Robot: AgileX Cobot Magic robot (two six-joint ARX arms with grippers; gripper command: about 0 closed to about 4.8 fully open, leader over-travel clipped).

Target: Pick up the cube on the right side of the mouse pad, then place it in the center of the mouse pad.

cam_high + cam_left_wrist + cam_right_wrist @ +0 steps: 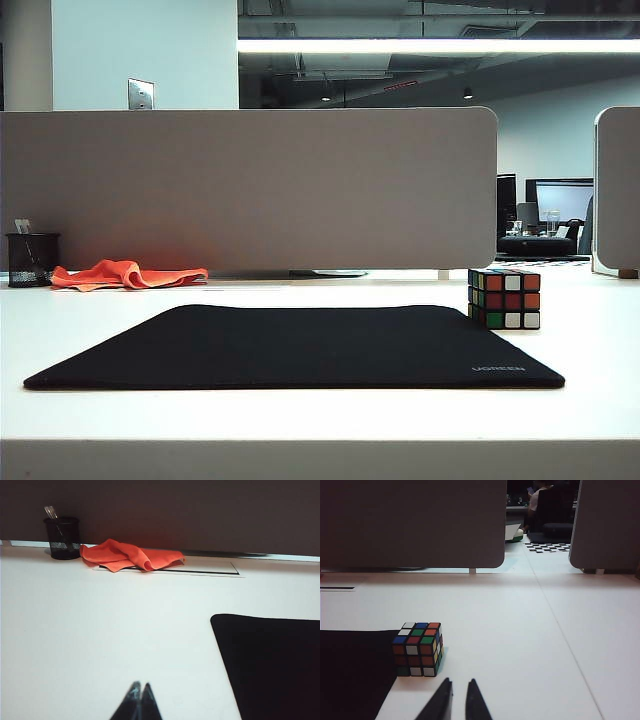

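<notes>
Beside the mouse pad (300,345) reading "UGREEN", the cube (504,298) sits against its right edge; left hand (138,686) together, right hand (458,682) slightly apart.

A white surface (320,420) stretches out in front of me, and a grey partition panel (250,185) stands along its far edge. At the left by the panel sit a black mesh pen cup (32,259) and a crumpled orange cloth (128,274). Overhead runs a long strip light (438,46); beyond the panel's right end, monitors (560,200) on a distant desk.
</notes>
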